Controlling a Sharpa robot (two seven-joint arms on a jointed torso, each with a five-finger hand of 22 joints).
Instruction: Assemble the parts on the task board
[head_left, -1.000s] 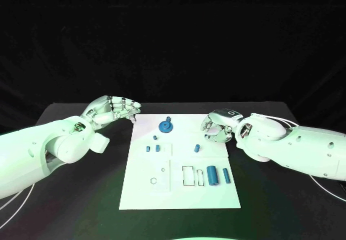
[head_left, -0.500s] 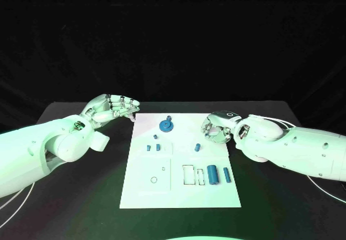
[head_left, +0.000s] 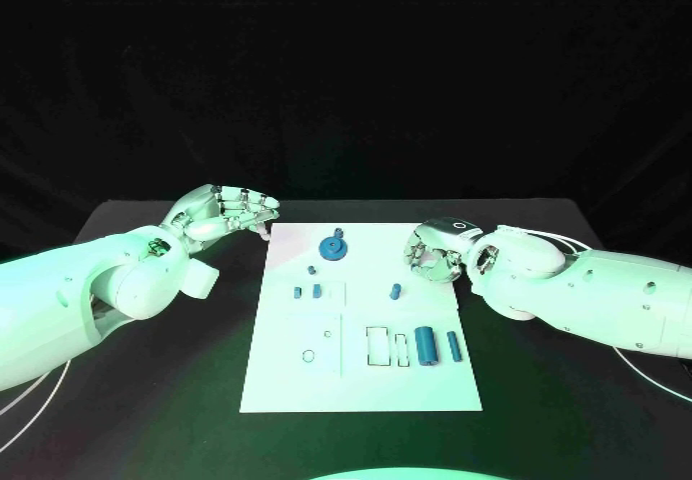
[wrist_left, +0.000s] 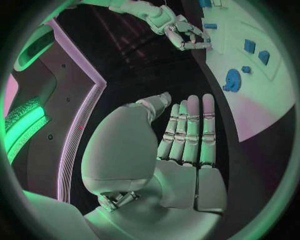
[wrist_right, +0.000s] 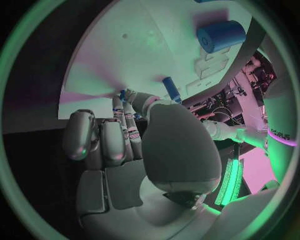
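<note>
The right hand (head_left: 436, 252) hangs over the far right edge of the task board (head_left: 361, 390), its fingers (wrist_right: 119, 135) curled downward and close together; whether they pinch anything cannot be told, since the palm hides the tips in the head view and the right wrist view shows only a small blue part (wrist_right: 171, 90) lying on the board just beyond them. The left hand (head_left: 219, 216) sits off the board's far left corner over the black tabletop (head_left: 159, 400), fingers (wrist_left: 187, 130) straight and side by side with nothing in them — the left wrist view shows them flat beside the board's edge. Between the two hands stands a blue wheel-like part (head_left: 333, 249); nearer the robot lie several small blue parts (head_left: 306, 292) and two blue cylinders (head_left: 426, 345) by the right edge. The near half of the board has black outlines on it — well apart from both sets of fingers.
</note>
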